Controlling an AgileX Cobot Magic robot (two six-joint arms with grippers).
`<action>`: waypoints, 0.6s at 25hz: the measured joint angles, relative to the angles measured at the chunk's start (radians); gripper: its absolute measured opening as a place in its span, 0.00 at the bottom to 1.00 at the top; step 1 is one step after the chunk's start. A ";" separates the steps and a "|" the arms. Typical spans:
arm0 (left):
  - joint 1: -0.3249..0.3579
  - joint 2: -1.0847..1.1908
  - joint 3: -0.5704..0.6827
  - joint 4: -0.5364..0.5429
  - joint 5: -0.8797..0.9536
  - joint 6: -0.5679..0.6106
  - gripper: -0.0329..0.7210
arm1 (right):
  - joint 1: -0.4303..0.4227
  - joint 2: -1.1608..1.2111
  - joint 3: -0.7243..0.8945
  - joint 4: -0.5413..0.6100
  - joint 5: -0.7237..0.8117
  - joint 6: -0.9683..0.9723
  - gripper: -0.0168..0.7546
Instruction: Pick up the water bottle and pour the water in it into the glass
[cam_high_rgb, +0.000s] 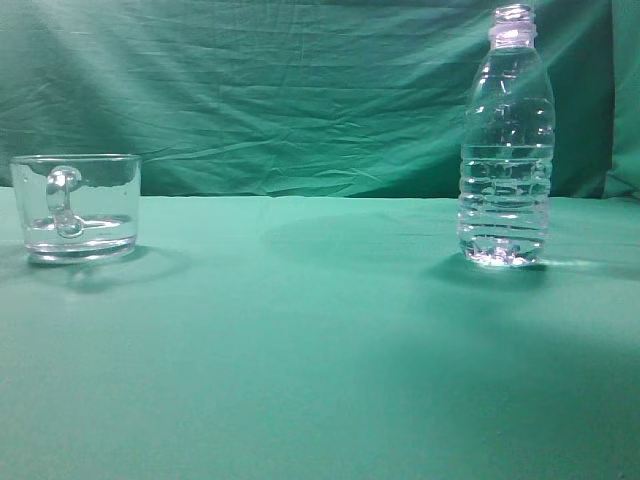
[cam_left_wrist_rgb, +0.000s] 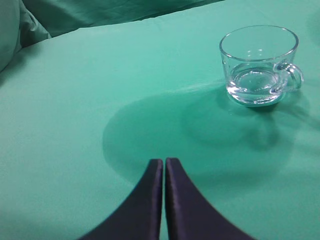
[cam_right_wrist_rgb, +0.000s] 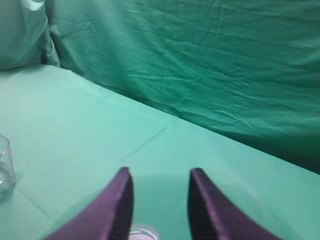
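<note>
One water bottle (cam_high_rgb: 506, 140), one glass (cam_high_rgb: 76, 207), two grippers, nothing else on the green cloth (cam_high_rgb: 320, 380). Bottle stands upright at the right of the exterior view, uncapped, water (cam_high_rgb: 505, 200) up to roughly half its height. Glass mug sits well apart at the far left, upright, handle toward the camera, with what looks like a thin layer of water in the bottom. Left gripper (cam_left_wrist_rgb: 164, 165) has its fingers pressed together, holding nothing, hovering over bare cloth with the mug ahead and to its right. Right gripper (cam_right_wrist_rgb: 160, 175) is spread, empty, and the bottle mouth (cam_right_wrist_rgb: 142, 233) shows just below and between its fingers, so it looks poised above the neck; no contact that I can see. Handling guess: thin clear plastic, light, half full, will dent and can burp water out the open top if squeezed hard. Smooth upper shoulder looks slippery; I'd grip the ribbed lower body around the waterline, moderate force, and tilt slowly. Mug is rigid, breakable, wide-mouthed, an easy target.
</note>
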 joint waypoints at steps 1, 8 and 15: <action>0.000 0.000 0.000 0.000 0.000 0.000 0.04 | 0.000 -0.034 0.000 -0.042 0.026 0.033 0.25; 0.000 0.000 0.000 0.000 0.000 0.000 0.04 | 0.000 -0.279 0.001 -0.342 0.173 0.428 0.02; 0.000 0.000 0.000 0.000 0.000 0.000 0.04 | 0.000 -0.554 0.002 -0.729 0.252 0.895 0.02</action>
